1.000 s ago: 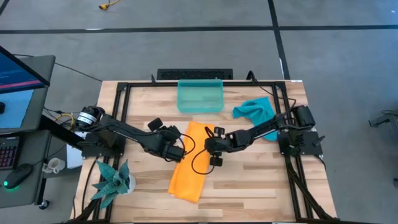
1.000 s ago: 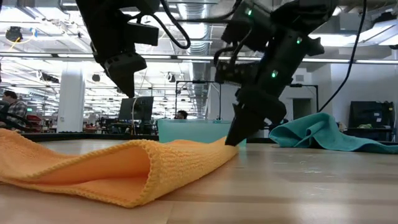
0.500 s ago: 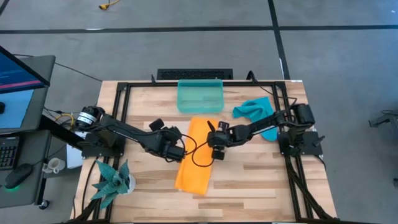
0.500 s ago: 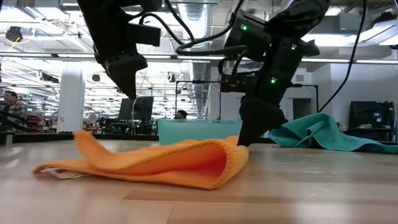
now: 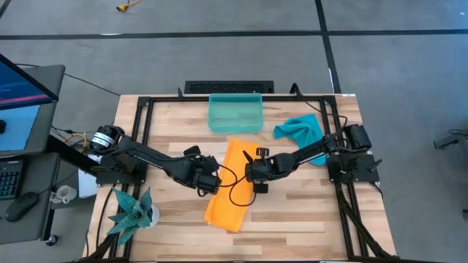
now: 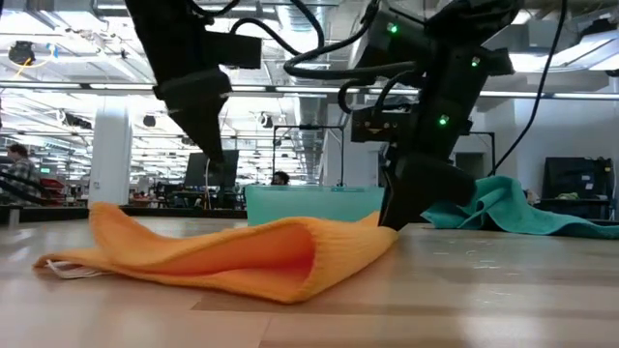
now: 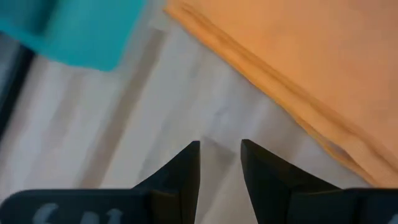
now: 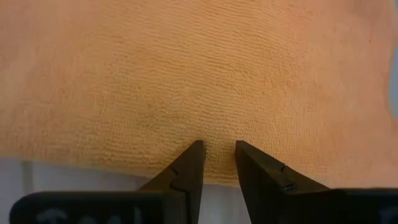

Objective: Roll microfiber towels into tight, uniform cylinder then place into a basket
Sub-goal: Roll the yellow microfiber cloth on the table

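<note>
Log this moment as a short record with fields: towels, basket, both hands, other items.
orange towel: folded over loosely, mid-table, not rolled
blue towel: crumpled near the table's right rear, beside the right arm
basket: at the table's rear edge, no towel in it
left hand: slightly open over bare wood at the orange towel's left edge, holding nothing
right hand: slightly open, tips low over the orange towel near its right edge, cloth between them
plant: front left corner of the table
</note>
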